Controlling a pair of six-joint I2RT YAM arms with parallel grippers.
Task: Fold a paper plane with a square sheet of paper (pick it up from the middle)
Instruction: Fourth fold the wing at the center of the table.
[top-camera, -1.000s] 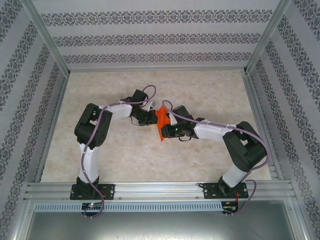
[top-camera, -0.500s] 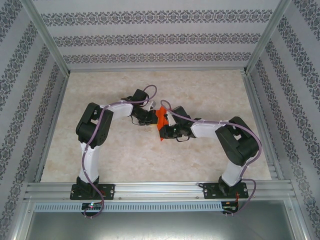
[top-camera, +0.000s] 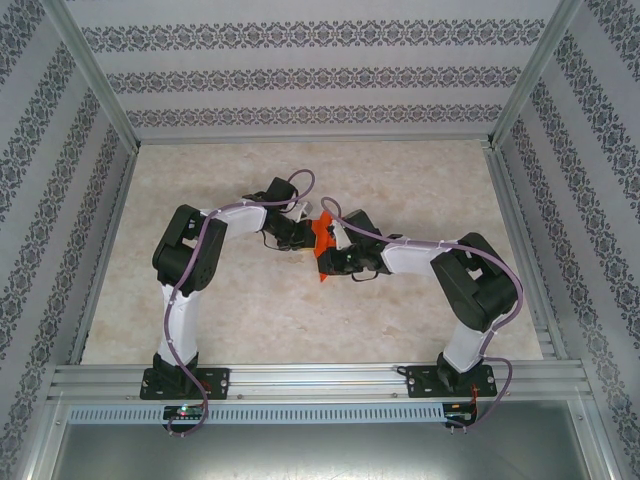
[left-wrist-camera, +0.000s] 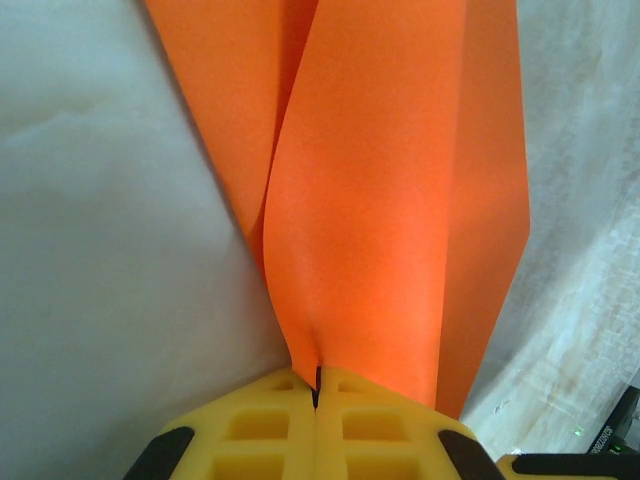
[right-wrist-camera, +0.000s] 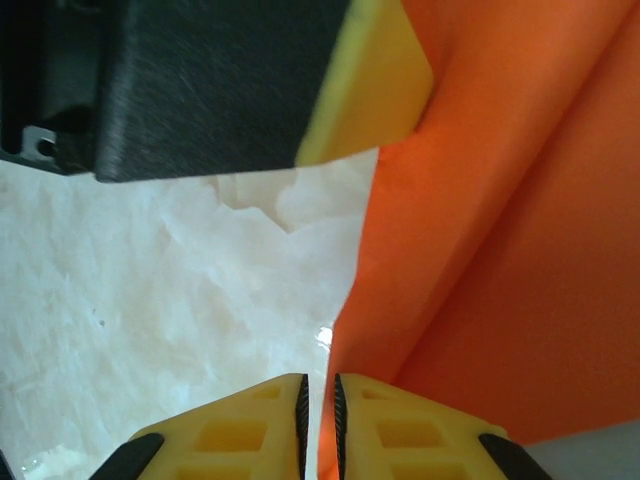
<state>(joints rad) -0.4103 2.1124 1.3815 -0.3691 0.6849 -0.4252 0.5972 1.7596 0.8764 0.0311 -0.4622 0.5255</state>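
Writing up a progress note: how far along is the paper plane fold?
Done: the bright orange-red paper sheet already shows lengthwise folded layers. In hand: left gripper pinches it shut; right gripper sits nearly closed around its edge. Left: flat creased wings and a finished dart shape.

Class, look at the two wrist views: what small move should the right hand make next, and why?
Probably close the right hand: a slim gap shows between its fingers, the edge of the orange paper seems to sit in it, and the left hand pinches the fold.
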